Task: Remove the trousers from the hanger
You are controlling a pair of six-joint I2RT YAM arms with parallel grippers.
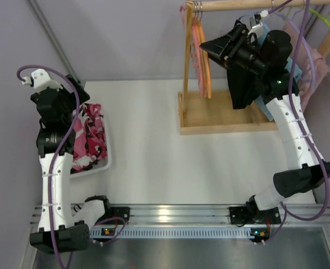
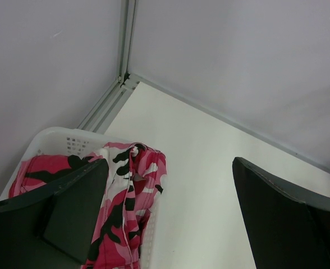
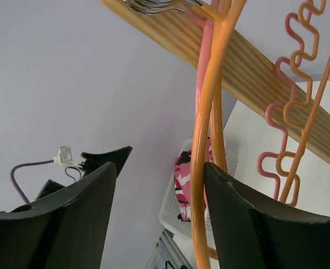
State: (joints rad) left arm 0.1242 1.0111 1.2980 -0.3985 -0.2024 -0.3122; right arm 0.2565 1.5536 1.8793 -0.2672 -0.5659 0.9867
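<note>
Drooping camouflage trousers [image 2: 134, 185], pink-white-black, over basket [image 2: 58, 134] rim; black pair [image 1: 242, 84] apparently hanging; left gripper [image 2: 169, 161], right gripper [image 3: 161, 166] released.

Your left gripper [image 2: 170, 163] has its two dark fingers [image 2: 58, 218] spread wide, one low on the left of the view, the other low on the right. Below and between them you see the pink, white and black camouflage trousers [image 2: 128, 207] lying in a white basket [image 2: 64, 140] and draped over its rim. The basket stands on the pale table [image 2: 204, 162], close to the corner where two grey walls [image 2: 238, 56] meet at a metal frame post [image 2: 125, 39].
</note>
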